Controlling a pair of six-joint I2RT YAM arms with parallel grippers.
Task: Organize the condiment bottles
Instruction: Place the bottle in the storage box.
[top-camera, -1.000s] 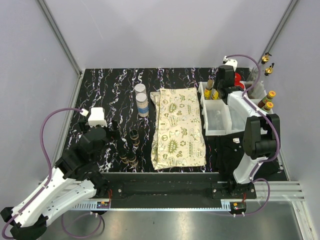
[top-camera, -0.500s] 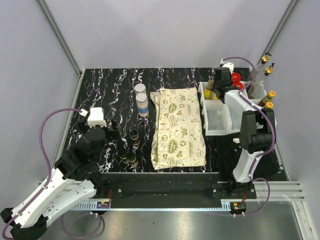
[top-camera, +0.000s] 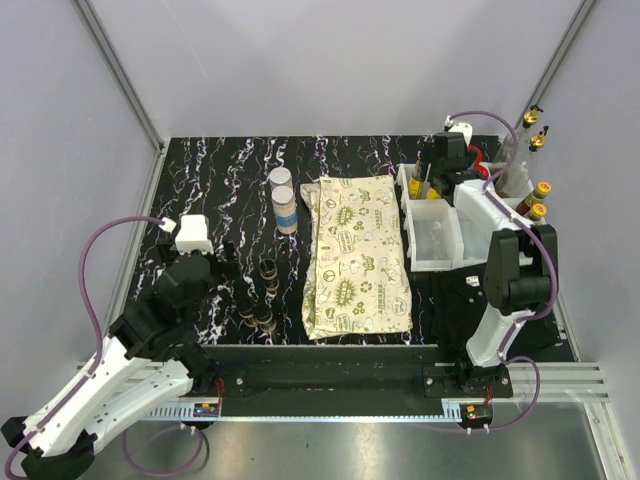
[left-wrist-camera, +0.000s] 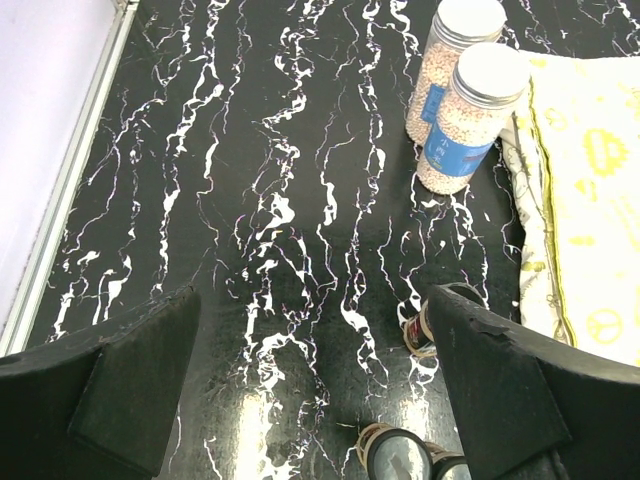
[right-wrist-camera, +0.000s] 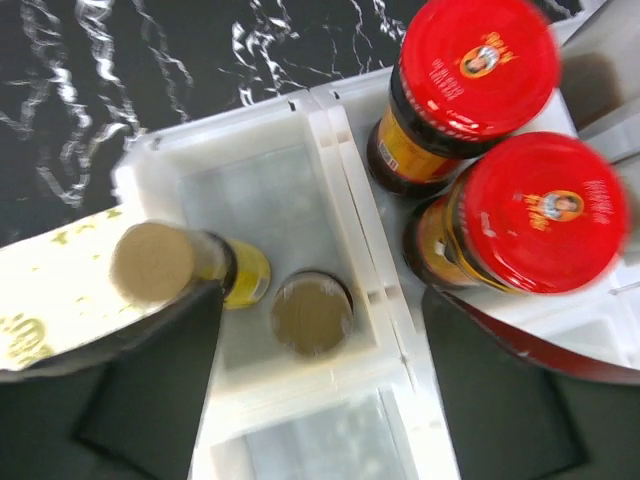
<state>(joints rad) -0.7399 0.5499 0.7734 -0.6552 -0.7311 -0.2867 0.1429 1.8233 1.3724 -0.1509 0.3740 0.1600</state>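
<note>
The right gripper (right-wrist-camera: 320, 375) is hanging spread wide above two gold-capped bottles (right-wrist-camera: 312, 315) standing in a white bin (right-wrist-camera: 328, 140), while the left gripper (left-wrist-camera: 315, 390) is hovering wide open over small dark bottles (left-wrist-camera: 400, 455) on the table (left-wrist-camera: 250, 150).

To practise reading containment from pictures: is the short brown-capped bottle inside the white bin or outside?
Inside. In the right wrist view the brown-capped bottle stands upright within a white bin compartment, its walls around it.

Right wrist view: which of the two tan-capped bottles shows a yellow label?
The left tan-capped bottle, beside the cloth: its yellow label shows, while the right tan-capped bottle shows only cap and dark rim.
</note>
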